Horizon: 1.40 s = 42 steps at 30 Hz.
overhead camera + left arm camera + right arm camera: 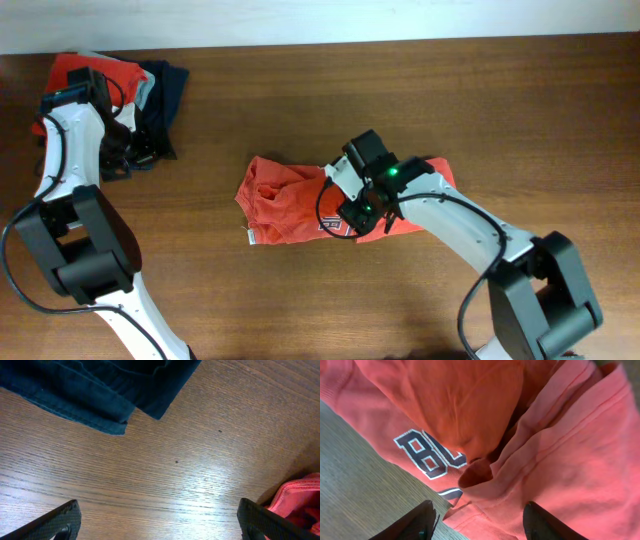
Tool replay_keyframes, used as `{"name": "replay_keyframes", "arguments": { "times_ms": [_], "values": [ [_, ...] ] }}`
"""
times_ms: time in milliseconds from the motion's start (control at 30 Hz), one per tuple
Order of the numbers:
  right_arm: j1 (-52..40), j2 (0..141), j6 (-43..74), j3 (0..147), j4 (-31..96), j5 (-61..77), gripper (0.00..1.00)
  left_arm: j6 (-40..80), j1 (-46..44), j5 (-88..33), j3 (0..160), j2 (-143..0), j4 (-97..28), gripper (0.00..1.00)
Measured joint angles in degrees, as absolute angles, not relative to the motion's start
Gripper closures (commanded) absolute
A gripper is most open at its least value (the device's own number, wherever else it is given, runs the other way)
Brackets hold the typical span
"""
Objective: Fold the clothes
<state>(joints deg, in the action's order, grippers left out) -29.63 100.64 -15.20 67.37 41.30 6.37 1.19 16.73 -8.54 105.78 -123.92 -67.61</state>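
An orange-red T-shirt (285, 200) lies crumpled mid-table, with navy-and-white lettering (427, 455) on its front. My right gripper (362, 212) is low over the shirt's right half. In the right wrist view its gripper (480, 522) stands open, and a folded hem edge of the shirt (560, 460) lies between the fingers. Another orange-red shirt (75, 70) is in the pile at the back left. My left gripper (130, 155) hovers by that pile. In the left wrist view the gripper (160, 525) is wide open over bare wood, holding nothing.
A dark navy garment (165, 90) and a pale grey one (147, 92) lie in the back-left pile; the navy hem (100, 385) shows above the left fingers. Red cloth (300, 500) pokes in beside the left gripper's right finger. The table (480, 100) is brown wood.
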Motion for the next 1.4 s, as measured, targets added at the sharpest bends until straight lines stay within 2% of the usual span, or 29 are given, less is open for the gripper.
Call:
{"name": "replay_keyframes", "arguments": {
  "times_ms": [367, 633, 767, 867, 967, 1100, 1167, 1300, 1400],
  "values": [
    [-29.63, 101.80, -15.18, 67.37, 40.53, 6.37, 0.39, 1.19, 16.73, -8.54, 105.78, -123.92, -67.61, 0.01],
    [-29.63, 102.41, -15.18, 67.37, 39.97, 6.35, 0.54, 1.19, 16.73, -8.54, 105.78, -123.92, -67.61, 0.01],
    [-29.63, 102.85, -15.18, 67.37, 39.75, 6.35, 0.58, 1.19, 16.73, -8.54, 105.78, -123.92, -67.61, 0.01],
    [-29.63, 103.24, -15.22, 67.37, 39.75, 6.35, 0.57, 1.19, 16.73, -8.54, 105.78, -123.92, -67.61, 0.01],
    [-29.63, 103.28, -14.83, 67.37, 39.70, 6.33, 0.44, 1.19, 16.75, -8.54, 105.78, -123.92, -67.61, 0.01],
    [-29.63, 103.46, -15.18, 67.37, 39.29, 6.35, 0.42, 1.19, 16.73, -8.54, 105.78, -123.92, -67.61, 0.01],
    [-29.63, 103.57, -15.25, 67.37, 39.13, 6.33, 0.47, 1.19, 16.73, -8.54, 105.78, -123.92, -67.61, 0.01],
    [-29.63, 103.79, -15.05, 67.37, 39.09, 6.35, 0.68, 1.19, 16.73, -8.54, 105.78, -123.92, -67.61, 0.01],
    [-29.63, 103.79, -15.22, 67.37, 39.05, 6.33, 0.73, 1.19, 16.75, -8.54, 105.78, -123.92, -67.61, 0.01]
  ]
}}
